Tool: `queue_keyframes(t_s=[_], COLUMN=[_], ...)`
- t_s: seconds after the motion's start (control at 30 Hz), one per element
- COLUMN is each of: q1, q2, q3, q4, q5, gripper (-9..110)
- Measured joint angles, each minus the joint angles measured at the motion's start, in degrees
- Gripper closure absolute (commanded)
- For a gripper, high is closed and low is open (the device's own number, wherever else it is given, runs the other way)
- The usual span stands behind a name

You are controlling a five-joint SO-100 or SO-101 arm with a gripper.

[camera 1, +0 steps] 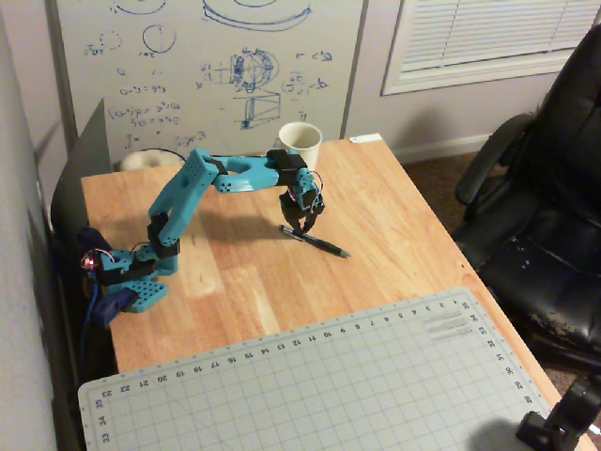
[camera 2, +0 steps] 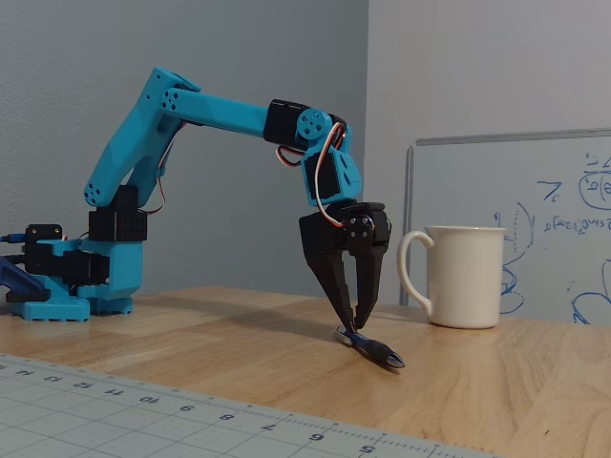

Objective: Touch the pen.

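Pen (camera 1: 315, 241) lies flat on the wooden worktop (camera 1: 404, 235), roughly mid-width and nearer the far edge than the near one; in the low fixed view it (camera 2: 372, 349) lies with one end toward the camera. Gripper (camera 2: 354, 324) hangs directly over the pen's far end, black fingers pointing down, tips drawn nearly together with only a narrow gap. Tips appear to meet the pen, or sit a hair above it; contact cannot be confirmed from either fixed view. Nothing looks pinched between the fingers.

Blue arm (camera 1: 188, 202) reaches out from its base near the left edge in the high fixed view. White mug (camera 1: 300, 143) stands near the far edge, well apart from the pen. Gridded cutting mat (camera 1: 310, 395) covers the near edge. Whiteboard (camera 1: 207, 66) and office chair (camera 1: 545, 216) stand off the worktop.

Judgement: final step, touch at or near completion. If a gap remains, the next move calls for a slight, slow lowering of the wrist, gently, since a slim pen rolls easily under side pressure.
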Motion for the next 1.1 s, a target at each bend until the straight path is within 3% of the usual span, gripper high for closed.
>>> queue_keyframes(t_s=[0.17,0.5,0.77,1.1], q1=[0.00,0.09,-0.09,-0.09], q2=[6.77,66.80,126.30,131.48], q3=[10.11,89.38,105.82,107.67], q4=[4.57,5.98,6.42,6.68], q5=[0.00,0.00,0.00,0.00], gripper=[101,101,101,101])
